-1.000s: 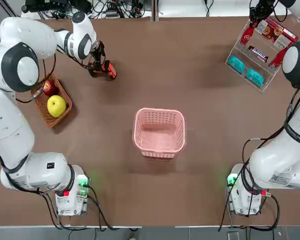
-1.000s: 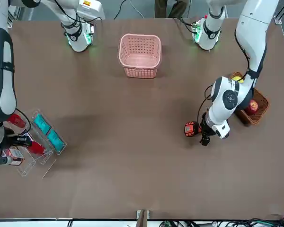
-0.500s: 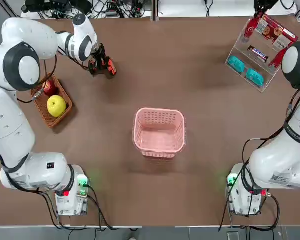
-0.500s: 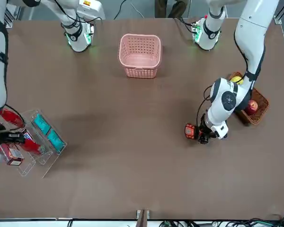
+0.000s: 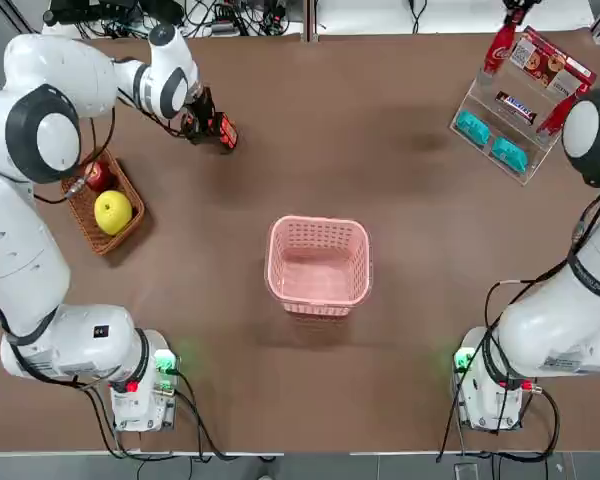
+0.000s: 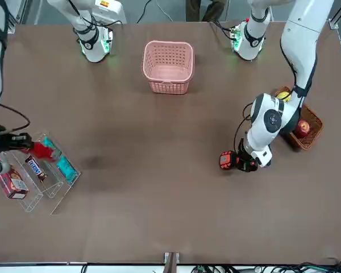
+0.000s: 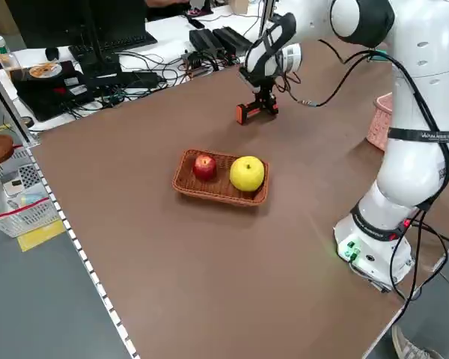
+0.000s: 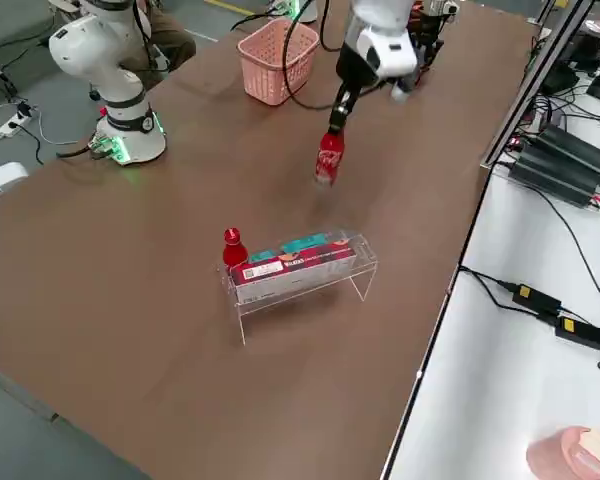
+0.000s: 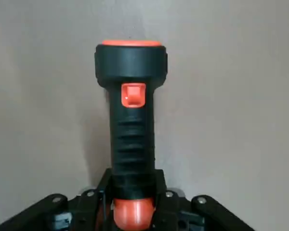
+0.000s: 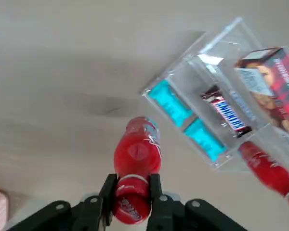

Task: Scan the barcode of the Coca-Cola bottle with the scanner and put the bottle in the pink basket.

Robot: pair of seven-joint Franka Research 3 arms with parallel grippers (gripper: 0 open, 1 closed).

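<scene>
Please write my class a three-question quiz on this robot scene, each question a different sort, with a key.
1. True or false: the right tool grips a red cola bottle.
2. Fill in: the left tool holds the black-and-orange ____.
3. Which fruit shares the brown wicker basket with the red apple? a) banana; b) yellow apple; c) orange

Key: 1 true; 2 scanner; 3 b

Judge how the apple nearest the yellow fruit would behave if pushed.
The red apple looks round, so it would probably roll rather than slide. The raised rim of the brown basket would likely stop it soon. Its skin appears smooth and glossy, so it may be firm but slightly slippery.
</scene>
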